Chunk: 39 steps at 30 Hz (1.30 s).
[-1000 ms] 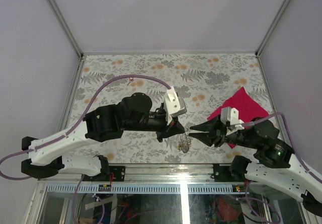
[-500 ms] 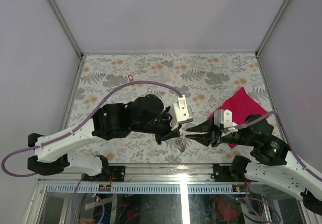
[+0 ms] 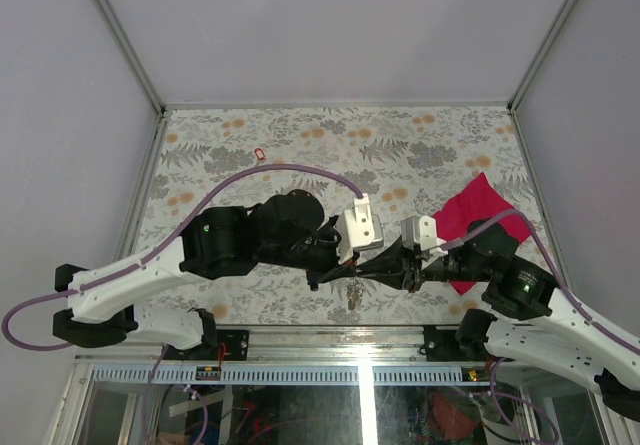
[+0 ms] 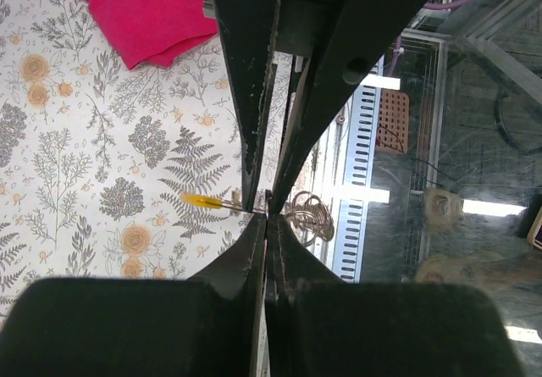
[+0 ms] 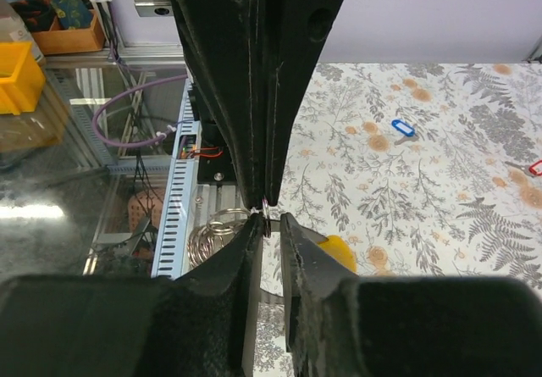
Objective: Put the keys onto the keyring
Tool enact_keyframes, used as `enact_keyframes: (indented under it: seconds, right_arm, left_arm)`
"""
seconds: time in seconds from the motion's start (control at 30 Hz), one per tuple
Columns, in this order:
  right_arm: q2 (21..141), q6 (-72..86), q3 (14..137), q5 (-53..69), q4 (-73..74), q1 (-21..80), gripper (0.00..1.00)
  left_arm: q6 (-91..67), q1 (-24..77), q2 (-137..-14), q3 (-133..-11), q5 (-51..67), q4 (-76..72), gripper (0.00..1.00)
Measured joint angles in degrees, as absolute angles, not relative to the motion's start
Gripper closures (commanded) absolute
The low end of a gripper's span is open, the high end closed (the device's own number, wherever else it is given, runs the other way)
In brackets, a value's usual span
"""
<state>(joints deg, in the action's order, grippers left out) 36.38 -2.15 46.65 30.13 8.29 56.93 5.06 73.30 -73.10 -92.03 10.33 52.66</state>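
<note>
My left gripper (image 3: 347,271) is shut on the keyring (image 3: 355,291), whose silvery coils hang below its tips near the table's front edge. In the left wrist view its tips (image 4: 267,217) are pressed together, with the yellow key (image 4: 203,200) sticking out to the left and the ring's coils (image 4: 310,216) to the right. My right gripper (image 3: 372,271) meets it tip to tip. Its jaws (image 5: 271,221) stand narrowly apart around a small ring at the left gripper's tips; the yellow key's head (image 5: 339,250) shows beside them. A red key (image 3: 260,153) lies far back left. The black key is not visible.
A magenta cloth (image 3: 487,215) lies at the right, partly under the right arm. A small blue tag (image 5: 402,127) rests on the floral table cover. The metal rail (image 3: 360,340) of the table's front edge runs just below both grippers.
My right gripper has moved left up to the left gripper's tips and its jaws have narrowed. The left gripper shifted slightly toward the front edge, still shut on the keyring.
</note>
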Motion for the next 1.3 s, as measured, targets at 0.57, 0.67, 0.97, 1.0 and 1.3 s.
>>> enact_keyframes:
  seconds: [0.57,0.67,0.97,1.0,1.3]
  right_arm:
    - [36.88,-3.16,46.76,32.23,6.98,56.93,1.0]
    - [36.07,-6.35,46.76,32.16,6.57,56.93,1.0]
    - [29.98,-21.32,44.01,32.58,-0.01,56.93,1.0]
    - [28.95,-23.22,43.22,32.6,-0.86,56.93,1.0]
    - [25.41,-40.21,38.33,32.12,-1.87,56.93,1.0]
  left_arm:
    - [4.51,73.65,-69.8,-90.45,10.15,50.89,0.55]
    - [2.74,73.84,-64.66,-86.26,9.41,47.44,0.47]
    - [-6.37,73.89,-52.29,-72.95,1.91,37.67,0.25]
    - [-7.42,73.89,-51.92,-72.12,1.15,36.82,0.25]
    - [-12.67,73.89,-51.68,-67.57,-4.23,31.62,0.25]
